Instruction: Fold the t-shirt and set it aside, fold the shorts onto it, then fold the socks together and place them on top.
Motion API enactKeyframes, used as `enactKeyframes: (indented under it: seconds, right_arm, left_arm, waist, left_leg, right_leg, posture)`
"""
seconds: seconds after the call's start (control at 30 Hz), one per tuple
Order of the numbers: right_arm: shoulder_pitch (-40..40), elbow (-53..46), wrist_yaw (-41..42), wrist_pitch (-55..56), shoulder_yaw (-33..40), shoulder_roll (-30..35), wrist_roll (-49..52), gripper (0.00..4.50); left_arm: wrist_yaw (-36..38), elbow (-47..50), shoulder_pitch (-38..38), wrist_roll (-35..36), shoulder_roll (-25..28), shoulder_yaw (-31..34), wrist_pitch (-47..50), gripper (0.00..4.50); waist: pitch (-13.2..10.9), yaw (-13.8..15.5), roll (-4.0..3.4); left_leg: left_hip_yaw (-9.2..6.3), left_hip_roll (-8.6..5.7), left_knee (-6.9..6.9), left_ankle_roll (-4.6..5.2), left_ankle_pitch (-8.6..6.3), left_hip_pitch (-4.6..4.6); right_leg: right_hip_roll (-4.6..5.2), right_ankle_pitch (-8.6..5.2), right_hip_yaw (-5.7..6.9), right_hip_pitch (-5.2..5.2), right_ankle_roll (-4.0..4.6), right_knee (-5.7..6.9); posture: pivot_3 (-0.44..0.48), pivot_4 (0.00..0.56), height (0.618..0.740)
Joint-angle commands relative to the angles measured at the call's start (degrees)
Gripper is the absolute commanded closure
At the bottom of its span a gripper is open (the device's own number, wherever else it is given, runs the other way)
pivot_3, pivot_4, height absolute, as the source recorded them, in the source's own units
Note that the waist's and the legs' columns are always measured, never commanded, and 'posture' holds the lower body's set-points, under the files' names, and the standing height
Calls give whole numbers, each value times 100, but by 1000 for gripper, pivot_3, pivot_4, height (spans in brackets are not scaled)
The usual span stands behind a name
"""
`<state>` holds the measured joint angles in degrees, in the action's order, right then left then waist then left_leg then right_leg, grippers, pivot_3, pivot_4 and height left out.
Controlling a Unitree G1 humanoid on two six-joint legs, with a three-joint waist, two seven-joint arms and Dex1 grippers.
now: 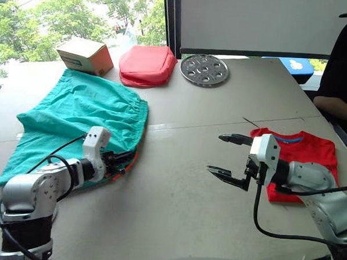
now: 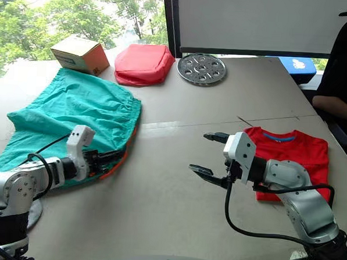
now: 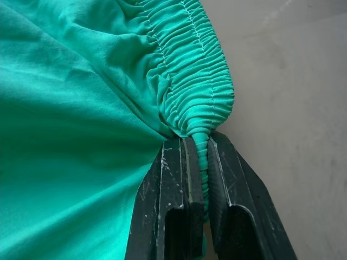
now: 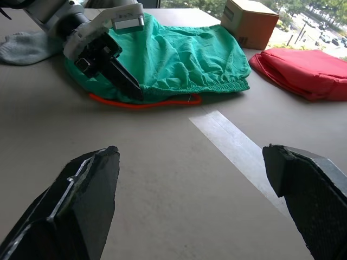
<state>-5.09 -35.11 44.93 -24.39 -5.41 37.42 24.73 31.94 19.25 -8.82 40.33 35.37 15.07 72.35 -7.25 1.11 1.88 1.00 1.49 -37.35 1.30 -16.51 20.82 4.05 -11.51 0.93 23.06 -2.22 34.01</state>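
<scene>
the left claw (image 1: 120,160) is pinched tight on the stretchy waistband of the green shorts (image 1: 81,116), at the edge nearest the middle of the table (image 1: 175,206). the shorts spread out behind it, and an orange string (image 4: 142,103) peeks out from under them. a grey sock (image 4: 27,47) lies just past the left arm. the right claw (image 1: 230,159) hangs wide open over bare table, holding nothing. right behind it lies the folded red t-shirt (image 1: 303,157).

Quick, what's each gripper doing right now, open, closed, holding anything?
Left gripper: closed on the waistband of the shorts.
Right gripper: open, holding nothing, above the table beside the t-shirt.
</scene>
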Motion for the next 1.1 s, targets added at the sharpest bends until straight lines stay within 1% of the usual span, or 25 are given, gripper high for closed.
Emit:
enactKeyframes:
  seconds: [0.03,0.13,0.17,0.23,0.27,0.37,0.43,0.47,0.53,0.57,0.63,0.7,0.8,0.87,0.9,0.97,1.0,1.07,1.1]
  right_arm:
    - [241,-304,-52,4,375,220,-34,0]
    - [565,-428,-114,0,598,367,-85,0]
    - [690,-499,-134,-19,690,422,-96,0]
    - [854,-604,-162,-56,800,488,-98,0]
    - [882,-645,-183,-89,811,500,-97,0]
    - [1102,-816,-199,-127,821,579,-141,0]
    - [1177,-878,-139,-130,692,639,-203,0]
    - [1163,-870,-114,-105,584,670,-293,0]
    - [1055,-811,-19,-99,329,722,-400,0]
    - [962,-751,8,-97,177,734,-484,0]
    - [750,-601,104,-31,-152,744,-690,0]
    - [561,-439,281,101,-444,761,-861,0]
    - [311,-63,511,608,-842,843,-1365,0]
    - [197,139,596,985,-971,889,-1669,0]
    - [125,238,675,1167,-1025,941,-1804,0]
    - [44,407,891,1505,-1122,1066,-1996,0]
    - [0,493,955,1703,-1190,1124,-2159,0]
    - [-139,711,966,1963,-1322,1086,-2407,0]
    - [-219,834,966,2077,-1403,1024,-2515,0]
  left_arm:
    - [-30,286,-323,144,-251,-730,183,4424]
    - [41,140,-616,53,-470,-1324,88,4424]
    - [115,-7,-870,4,-679,-1712,39,4424]
    - [204,-256,-1227,-40,-967,-2204,7,4424]
    - [244,-349,-1333,-42,-1032,-2316,14,4424]
    - [539,-507,-1604,-75,-1266,-2937,-102,4424]
    - [702,-511,-1633,-156,-1266,-3095,-363,4424]
    - [750,-478,-1595,-169,-1231,-3003,-529,4424]
    - [881,-358,-1487,48,-1093,-2588,-611,3590]
    - [1032,-173,-1374,254,-960,-2320,-639,3251]
    - [1282,382,-1034,733,-655,-1668,-681,2403]
    - [1479,948,-585,1076,-231,-1039,-763,1662]
    - [1902,1586,360,1268,536,-153,-1027,1662]
    - [2180,1786,928,1267,870,284,-1313,1662]
    - [2372,1827,1327,1115,1009,581,-1590,1662]
    - [2656,1757,1973,665,1176,980,-2252,1662]
    - [2821,1651,2267,390,1247,1121,-2647,1662]
    - [3279,1355,2876,-333,1336,1286,-3735,1662]
    - [3400,1204,3103,-594,1289,1393,-4200,1662]
  waist:
    - [3,-13,7]
    - [1,-24,5]
    - [1,-24,4]
    - [-1,-12,5]
    - [-3,1,6]
    - [-7,-16,13]
    - [-9,-33,10]
    - [-10,-45,9]
    - [-12,-56,9]
    - [-13,-63,10]
    - [-15,-100,8]
    - [-18,-126,8]
    - [-19,-113,8]
    - [-23,-83,3]
    - [-26,-50,3]
    - [-38,-24,-13]
    - [-39,-13,-11]
    - [-35,-2,-1]
    - [-35,-13,-1]
  left_leg:
    - [-2,-3,0,0,0,0]
    - [-3,-5,1,1,0,-3]
    - [-4,-5,1,1,0,-3]
    - [-3,-11,0,3,1,-2]
    - [-2,-13,-3,3,1,-1]
    - [-5,-21,-10,4,1,1]
    - [-8,-21,-9,7,-1,0]
    - [-11,-20,-7,8,-2,-3]
    - [-17,-16,-6,9,-2,-7]
    - [-19,-13,-6,9,-2,-8]
    - [-24,-3,-6,9,-2,-11]
    - [-24,5,-5,8,-2,-12]
    - [-26,3,-2,8,-3,-9]
    - [-22,1,-2,8,-3,-10]
    - [-22,-1,-3,7,-3,-9]
    - [-15,-6,-4,8,-3,-6]
    - [-13,-9,-5,8,-3,-7]
    - [-15,-13,-7,7,-3,-6]
    - [-13,-14,-8,7,-3,-7]
  right_leg:
    - [0,0,0,-2,0,-1]
    - [-1,0,-3,-3,0,-1]
    - [-2,0,-2,-3,0,-1]
    - [-2,-1,0,-7,-1,-3]
    - [-2,-1,-1,-11,-2,-4]
    - [-3,-3,-3,-24,-4,-9]
    - [-3,-3,-4,-27,-5,-11]
    - [-4,-4,-6,-27,-5,-11]
    - [-8,-4,-11,-26,-6,-10]
    - [-10,-4,-11,-25,-6,-9]
    - [-21,-4,-11,-25,-7,-8]
    - [-25,-5,-10,-21,-7,-8]
    - [-23,-5,-10,-20,-6,-13]
    - [-19,-6,-13,-21,-6,-16]
    - [-11,-6,-12,-20,-7,-15]
    - [-1,-17,-13,-9,-25,-15]
    - [2,-17,-15,-9,-25,-14]
    - [2,-19,-13,-8,-27,-14]
    - [2,-19,-13,-8,-28,-14]
  posture:
    - [0,150,740]
    - [0,150,740]
    - [0,150,740]
    - [0,150,740]
    - [0,150,740]
    - [0,150,740]
    - [0,150,740]
    - [0,150,740]
    - [0,150,740]
    - [0,150,740]
    - [0,150,740]
    - [0,150,740]
    - [0,150,740]
    - [0,150,740]
    - [0,150,740]
    - [0,150,740]
    - [0,150,740]
    - [0,150,740]
    - [0,150,740]
